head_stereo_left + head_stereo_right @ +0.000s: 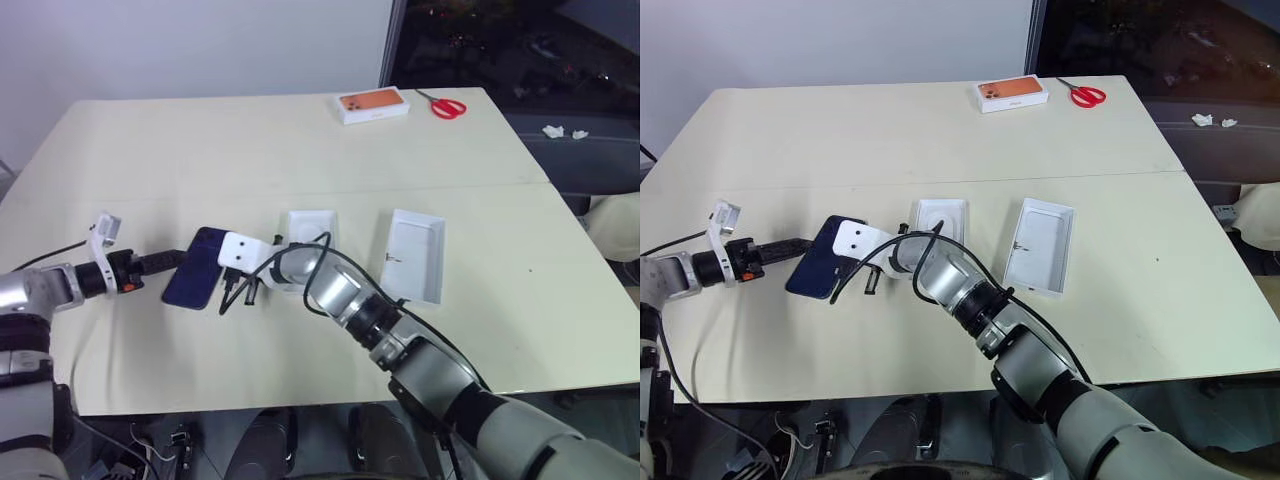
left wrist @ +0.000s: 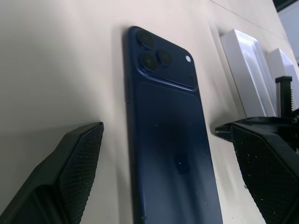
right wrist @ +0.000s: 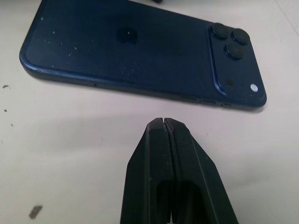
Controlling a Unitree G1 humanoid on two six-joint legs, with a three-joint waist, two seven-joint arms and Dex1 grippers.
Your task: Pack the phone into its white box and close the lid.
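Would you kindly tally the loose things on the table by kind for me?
Slim dark navy-blue phone: 1
Open shallow white cardboard box halves: 2
Closed white box with orange phone print: 1
Red-handled scissors: 1
Total: 5

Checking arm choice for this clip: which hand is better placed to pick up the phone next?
Probably left. The left hand is open with its fingers either side of the phone, which lies back-up on the table. The right hand is shut, beside the phone's long edge.

Plain indoor test room or lab, cream tables (image 1: 300, 150) pushed together, bare white wall (image 1: 190, 45), dark partition (image 1: 520, 45), red scissors (image 1: 448, 106), orange-printed phone box (image 1: 373, 105)
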